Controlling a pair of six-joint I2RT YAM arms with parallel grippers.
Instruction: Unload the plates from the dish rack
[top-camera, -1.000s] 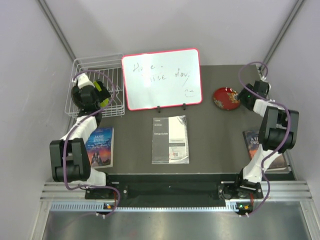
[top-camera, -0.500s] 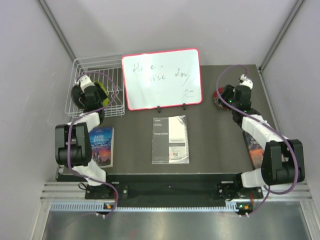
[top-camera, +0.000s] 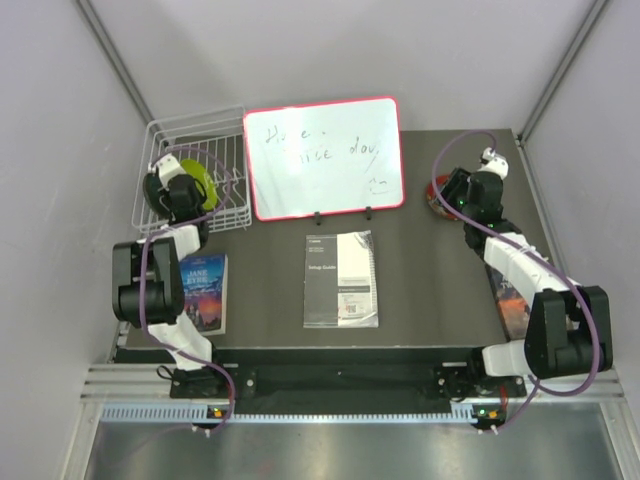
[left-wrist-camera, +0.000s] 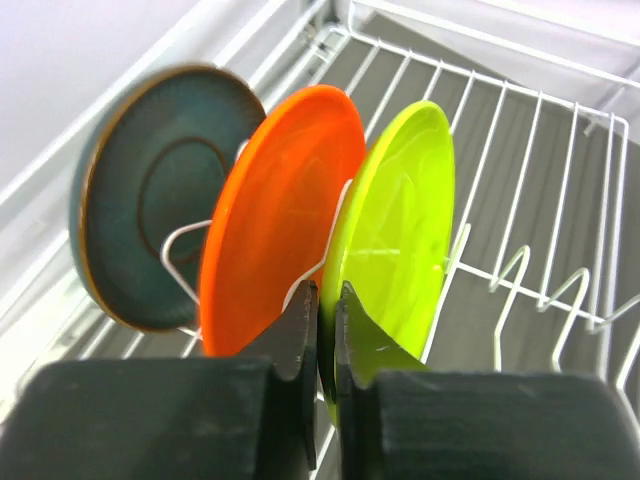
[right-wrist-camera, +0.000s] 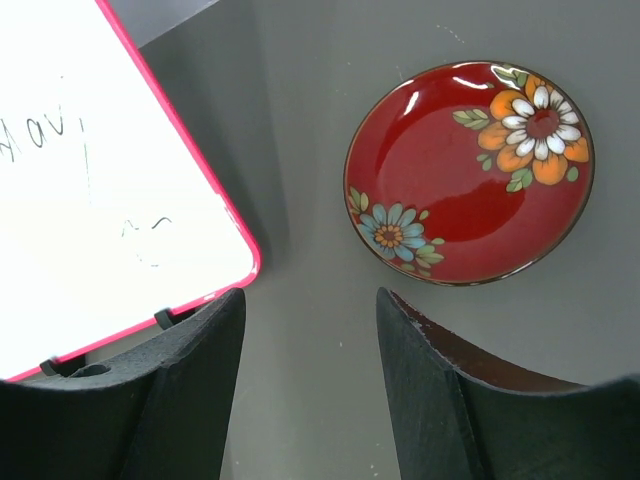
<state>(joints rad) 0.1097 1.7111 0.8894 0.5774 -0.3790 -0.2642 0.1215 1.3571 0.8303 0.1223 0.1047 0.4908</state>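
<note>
Three plates stand upright in the white wire dish rack (left-wrist-camera: 480, 38): a dark teal plate (left-wrist-camera: 150, 200), an orange plate (left-wrist-camera: 275, 200) and a lime green plate (left-wrist-camera: 400, 230). My left gripper (left-wrist-camera: 328, 290) is shut on the near rim of the lime green plate, one finger on each face. From above, the left gripper (top-camera: 190, 190) sits inside the dish rack (top-camera: 195, 113) at the lime green plate (top-camera: 206, 180). My right gripper (right-wrist-camera: 310, 295) hangs open over bare table, just short of a red flowered plate (right-wrist-camera: 470, 170) that lies flat.
A red-framed whiteboard (top-camera: 325, 155) stands between the rack and the red plate. A grey booklet (top-camera: 341, 278) lies mid-table. One book (top-camera: 203, 290) lies near the left arm and another (top-camera: 510, 295) under the right arm. Walls close in the table's sides.
My left gripper has shut on the lime green plate's rim. The right arm swung left over the red plate, its jaws narrowing a little.
</note>
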